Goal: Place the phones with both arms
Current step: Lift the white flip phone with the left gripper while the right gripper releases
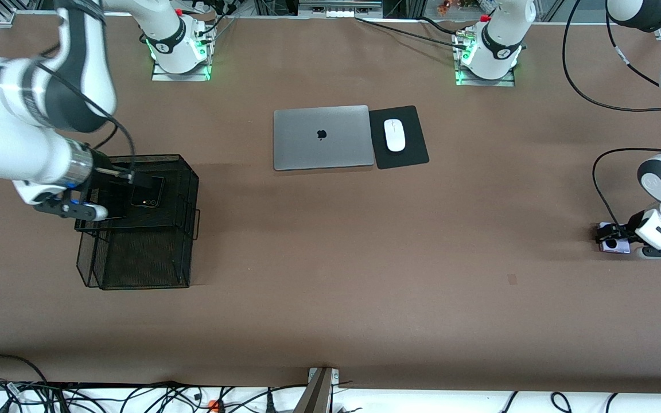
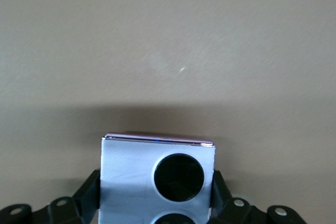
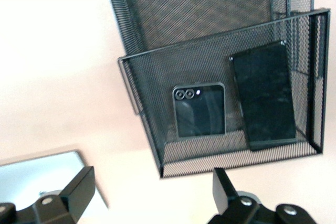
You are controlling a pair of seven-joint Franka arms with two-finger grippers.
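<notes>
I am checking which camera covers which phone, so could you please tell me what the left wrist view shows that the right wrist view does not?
Only the left wrist view shows the lilac-white flip phone, clamped between the left gripper fingers just above the bare brown table.

Only the right wrist view shows the black mesh tray holding the squarish black flip phone and the long black phone side by side, below the open right gripper.

Both share only the table surface; no phone appears in both.
</notes>
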